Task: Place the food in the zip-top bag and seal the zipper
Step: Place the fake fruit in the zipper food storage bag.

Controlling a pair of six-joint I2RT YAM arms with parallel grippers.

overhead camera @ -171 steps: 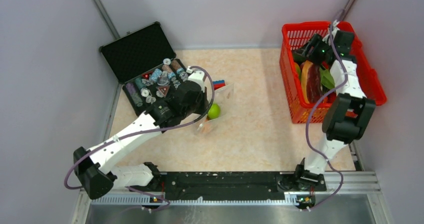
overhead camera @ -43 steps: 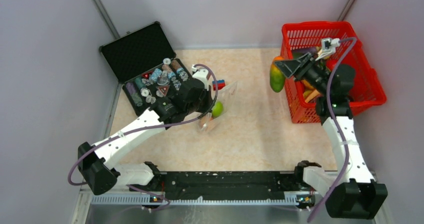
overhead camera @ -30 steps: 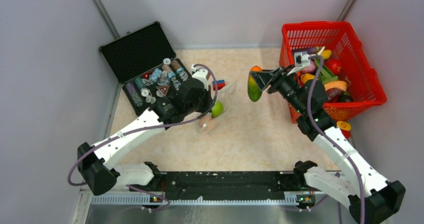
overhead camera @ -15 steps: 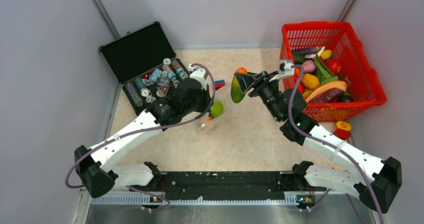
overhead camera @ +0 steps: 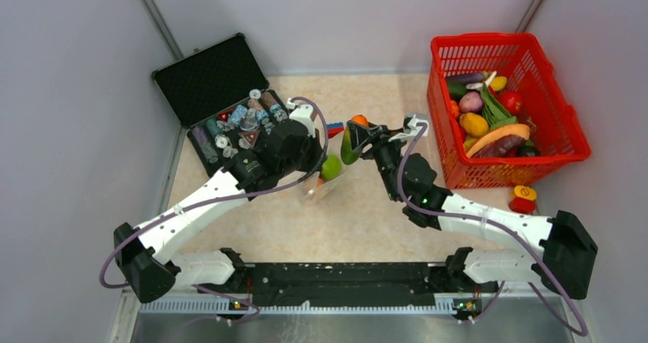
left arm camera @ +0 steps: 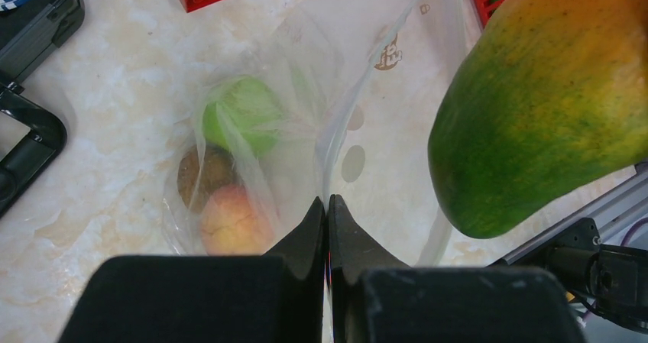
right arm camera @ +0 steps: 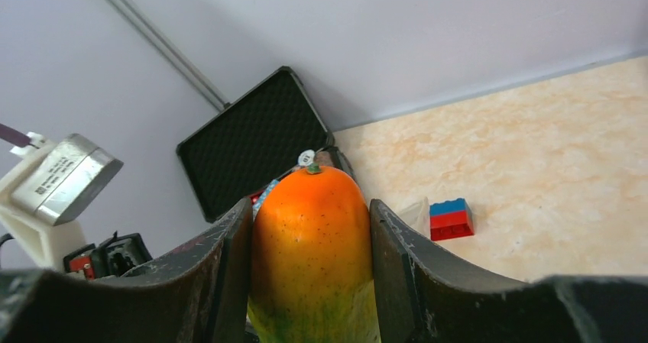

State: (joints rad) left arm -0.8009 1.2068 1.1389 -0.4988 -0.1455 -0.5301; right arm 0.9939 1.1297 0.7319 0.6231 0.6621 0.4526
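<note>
The left gripper (left arm camera: 327,205) is pressed together on the near lip of the zip-top bag (left arm camera: 374,68), holding the mouth up off the table. The bag sits left of centre, with a green round fruit (left arm camera: 243,115) and two smaller pieces already lying in its bottom. The right gripper (right arm camera: 309,209) clamps a big orange-and-green fruit (left arm camera: 535,106) between its fingers, hovering just right of the mouth. The fruit looks nearly as wide as the opening, and only one lip is held. It may catch the loose lip and fold it shut, or shove the bag and tug the film out of the pinch. Let go too soon, it lands outside and rolls away.
</note>
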